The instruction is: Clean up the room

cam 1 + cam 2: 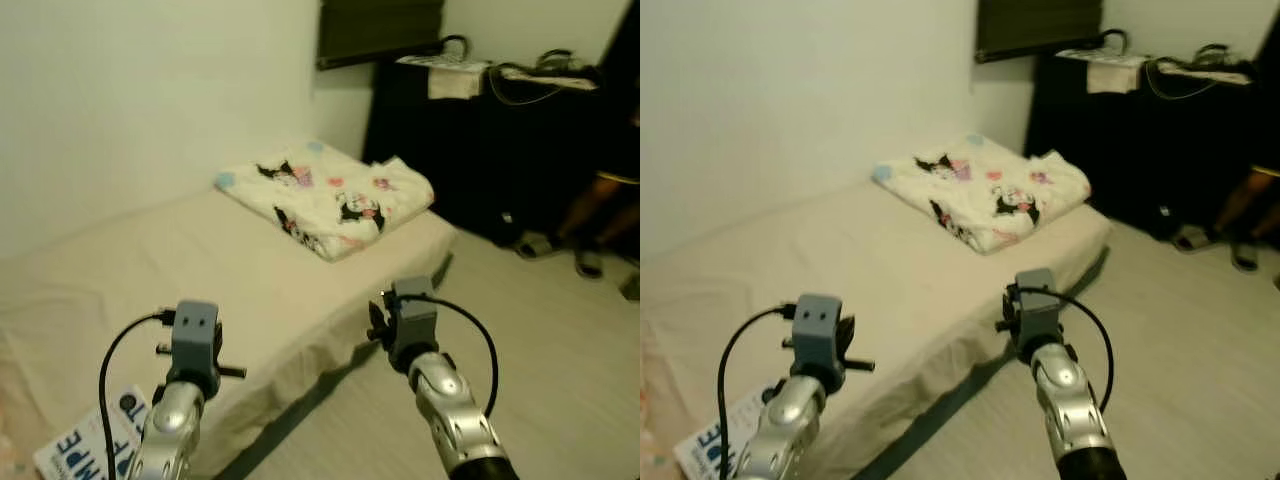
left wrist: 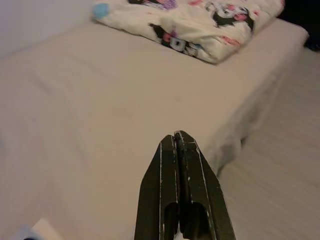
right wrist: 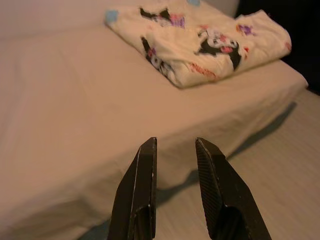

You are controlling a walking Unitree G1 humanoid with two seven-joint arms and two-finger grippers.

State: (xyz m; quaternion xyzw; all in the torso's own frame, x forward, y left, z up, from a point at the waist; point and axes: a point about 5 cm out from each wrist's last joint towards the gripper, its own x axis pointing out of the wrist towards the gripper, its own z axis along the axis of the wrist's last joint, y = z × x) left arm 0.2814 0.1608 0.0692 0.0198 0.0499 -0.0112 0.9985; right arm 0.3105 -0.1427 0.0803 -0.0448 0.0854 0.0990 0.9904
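Beige bed, cartoon blanket; left gripper pressed together, right gripper spread (white item, "MPE").

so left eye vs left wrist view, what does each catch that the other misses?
Left eye view alone: both arms raised over the mattress edge, the dark cabinet with cables on top, sandalled feet of a person beside it, a blue-lettered package at the mattress's near end.

Left wrist view alone: the left gripper, fingers pressed together, holding nothing.

Both: the beige mattress and the folded cartoon-print blanket on its far end, pale floor alongside.
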